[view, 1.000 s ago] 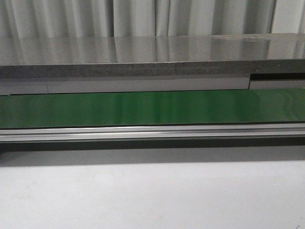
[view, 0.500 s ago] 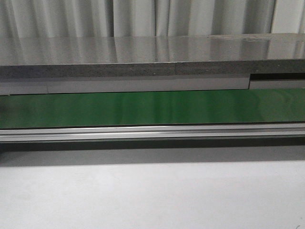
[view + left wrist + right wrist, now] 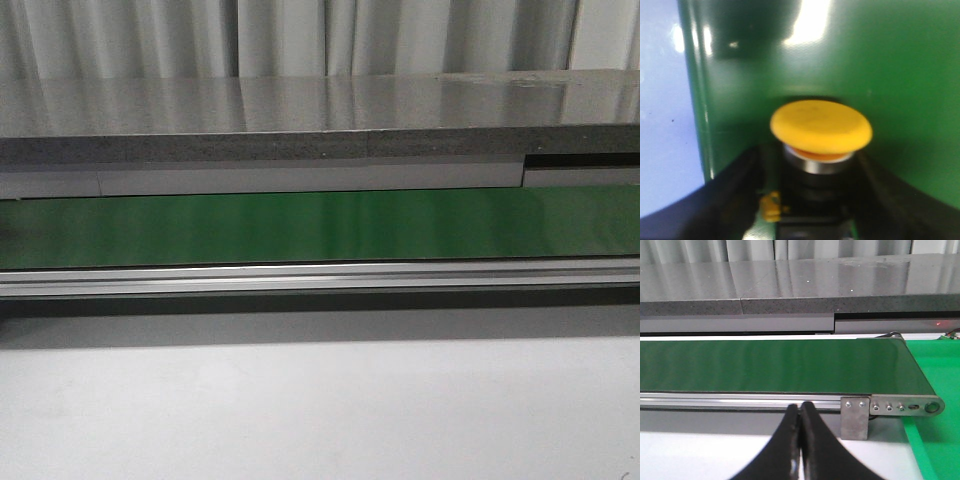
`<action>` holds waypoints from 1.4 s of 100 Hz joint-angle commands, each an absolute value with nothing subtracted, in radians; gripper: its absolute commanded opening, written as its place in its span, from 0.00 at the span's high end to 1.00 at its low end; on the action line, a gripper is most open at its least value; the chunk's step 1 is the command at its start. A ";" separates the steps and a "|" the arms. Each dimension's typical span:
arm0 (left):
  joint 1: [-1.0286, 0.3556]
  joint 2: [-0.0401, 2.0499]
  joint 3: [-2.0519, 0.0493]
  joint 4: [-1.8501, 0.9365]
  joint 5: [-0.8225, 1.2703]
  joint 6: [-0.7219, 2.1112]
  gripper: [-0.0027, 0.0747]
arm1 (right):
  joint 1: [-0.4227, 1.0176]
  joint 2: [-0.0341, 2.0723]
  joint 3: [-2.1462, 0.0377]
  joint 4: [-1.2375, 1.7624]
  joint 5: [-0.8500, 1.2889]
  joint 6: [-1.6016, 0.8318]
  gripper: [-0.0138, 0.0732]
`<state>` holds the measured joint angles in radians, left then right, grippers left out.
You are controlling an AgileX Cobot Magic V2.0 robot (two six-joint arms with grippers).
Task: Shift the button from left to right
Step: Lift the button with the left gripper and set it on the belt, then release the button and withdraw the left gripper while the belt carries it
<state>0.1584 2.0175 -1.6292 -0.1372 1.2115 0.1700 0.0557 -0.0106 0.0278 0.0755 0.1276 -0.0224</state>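
The green conveyor belt (image 3: 320, 228) is spanning mid-frame in the front view, no arms showing. The left gripper (image 3: 810, 220) is opening around the button (image 3: 821, 127) at lower centre, its long axis running up-frame, yellow cap uppermost (slightly blurred). The right gripper (image 3: 799, 440) is sitting closed on nothing, bottom centre.

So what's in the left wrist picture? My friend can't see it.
A button with a round yellow cap sits close up between two dark jaws, over a shiny green belt. The picture is blurry, and a pale surface shows along one side.
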 commanded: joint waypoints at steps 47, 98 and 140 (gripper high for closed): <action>0.152 1.880 -1.650 -0.279 1.188 0.225 0.10 | 0.058 -0.030 0.011 0.068 0.041 -0.022 0.92; 0.095 1.581 -1.631 -0.314 1.098 0.276 0.10 | 0.058 -0.030 0.011 0.068 0.041 -0.022 0.92; -0.046 1.201 -1.213 -0.302 0.657 0.309 0.10 | 0.058 -0.030 0.011 0.068 0.041 -0.022 0.92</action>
<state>-0.0313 1.3085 -1.2828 -0.2821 0.8195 0.3064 0.0557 -0.0106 0.0278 0.0755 0.1276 -0.0224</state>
